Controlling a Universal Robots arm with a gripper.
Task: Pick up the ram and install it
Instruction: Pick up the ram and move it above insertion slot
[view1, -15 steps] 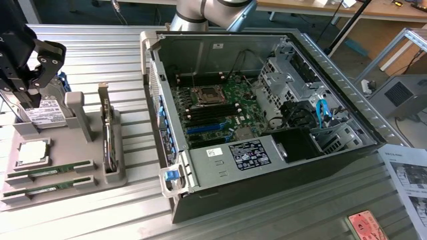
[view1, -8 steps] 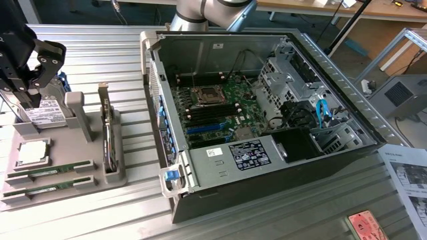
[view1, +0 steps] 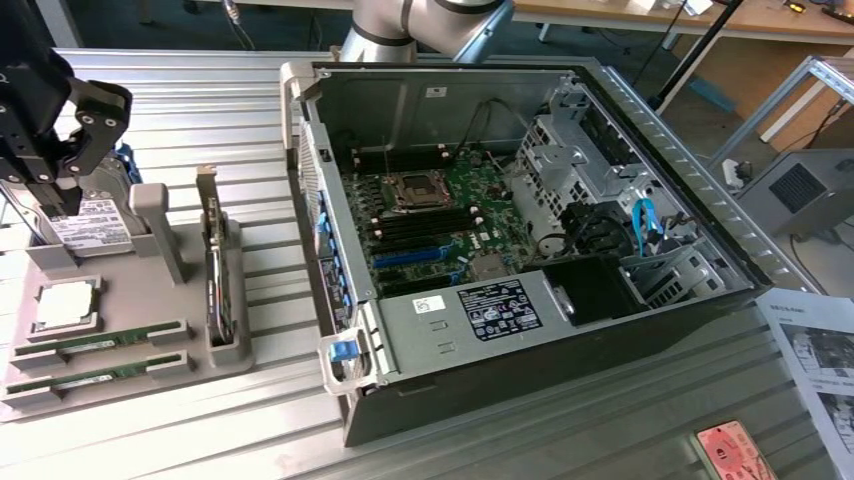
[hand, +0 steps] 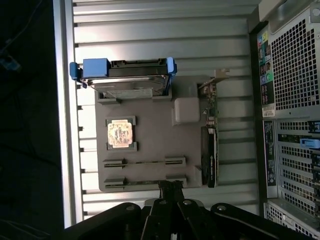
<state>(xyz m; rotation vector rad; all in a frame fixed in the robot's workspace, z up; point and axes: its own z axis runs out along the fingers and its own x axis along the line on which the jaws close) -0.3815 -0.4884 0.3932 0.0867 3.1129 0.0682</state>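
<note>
Ribbed desk (view1: 240, 110) carries a tray (view1: 144, 292); the ram (view1: 100, 342) sits edgewise in its slot beside the open case (view1: 601, 350). Gripper (view1: 60, 205) hangs clenched, empty, above the tray. Ram looks light, stiff and fragile: grip the board's long faces midway.

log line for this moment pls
gripper: fingers shut, holding nothing, above tray | ram sticks: two, lying in tray, not picked up | computer case: open
</note>
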